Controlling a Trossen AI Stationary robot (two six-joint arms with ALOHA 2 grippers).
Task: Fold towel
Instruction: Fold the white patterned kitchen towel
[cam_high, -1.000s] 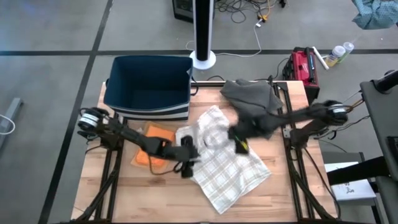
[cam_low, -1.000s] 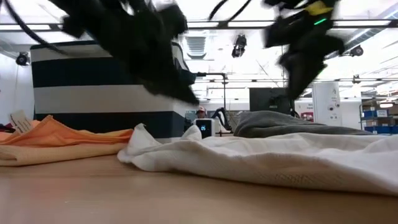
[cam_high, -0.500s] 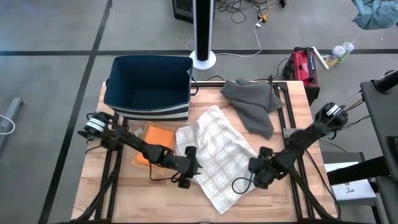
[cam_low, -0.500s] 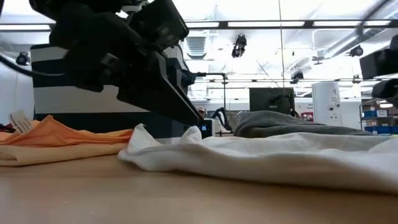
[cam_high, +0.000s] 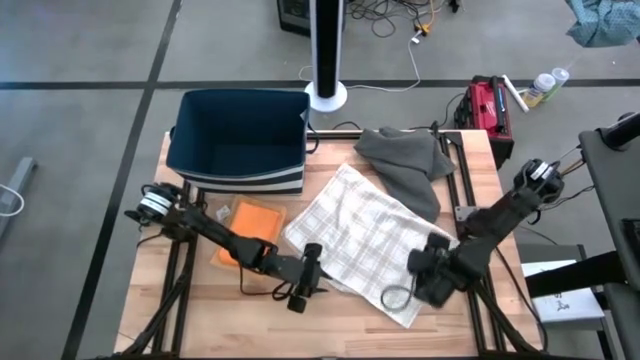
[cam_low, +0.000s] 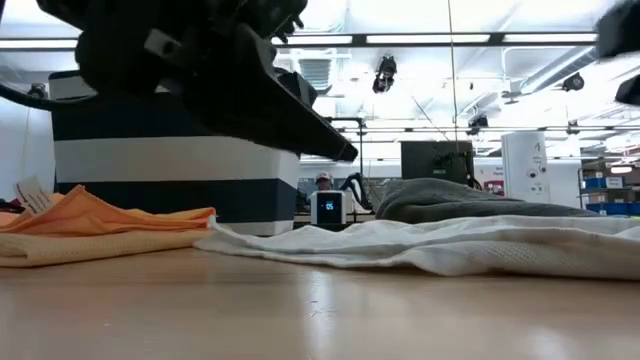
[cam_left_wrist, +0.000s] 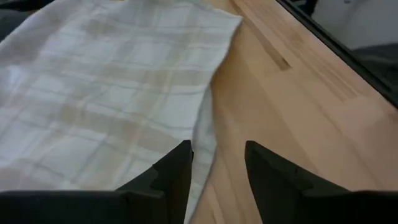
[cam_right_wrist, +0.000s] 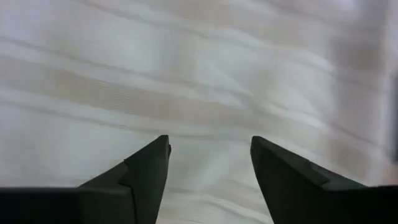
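Where it lies flat, white plaid towel.

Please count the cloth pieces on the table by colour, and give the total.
White checked: 1, the towel
Orange: 1, a folded cloth
Grey: 1, a crumpled cloth
Total: 3

Both tools low, fingers apart

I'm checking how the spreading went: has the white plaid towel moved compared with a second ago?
Yes. The towel now lies flat and spread, its near corner drawn toward the table's right side; the bunched part near the orange cloth is smoothed out.
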